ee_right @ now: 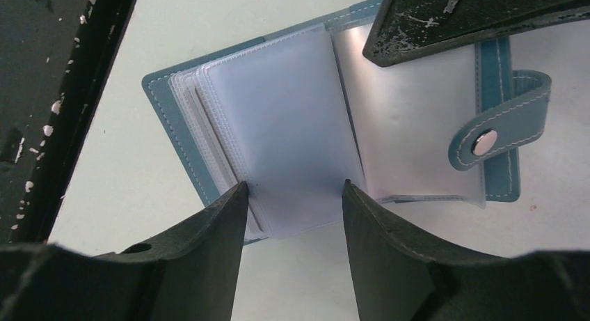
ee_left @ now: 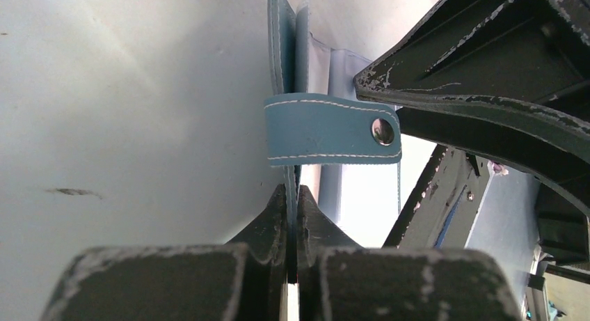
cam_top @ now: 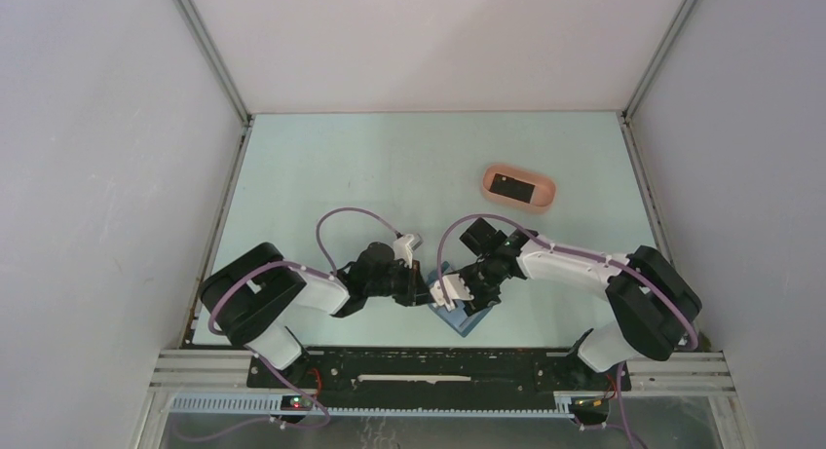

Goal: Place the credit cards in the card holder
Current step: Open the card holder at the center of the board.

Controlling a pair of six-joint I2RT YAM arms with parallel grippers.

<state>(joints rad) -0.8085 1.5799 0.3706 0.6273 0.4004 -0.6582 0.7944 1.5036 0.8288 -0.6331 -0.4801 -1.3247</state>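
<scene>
The blue card holder (cam_top: 468,319) lies open on the table between my two arms, its clear plastic sleeves (ee_right: 292,126) fanned out. My left gripper (ee_left: 292,192) is shut on the edge of one cover, just below the snap strap (ee_left: 332,129). In the right wrist view my right gripper (ee_right: 295,189) stands open, its tips at the near edge of the sleeves, nothing between them. The left gripper's finger (ee_right: 473,14) presses on the right-hand page beside the strap (ee_right: 497,133). One dark credit card (cam_top: 511,187) lies in the tray at the back right.
The peach-pink oval tray (cam_top: 545,198) stands at the back right of the pale green table (cam_top: 390,167). White walls and metal posts close in the table on three sides. Both arms crowd the near middle.
</scene>
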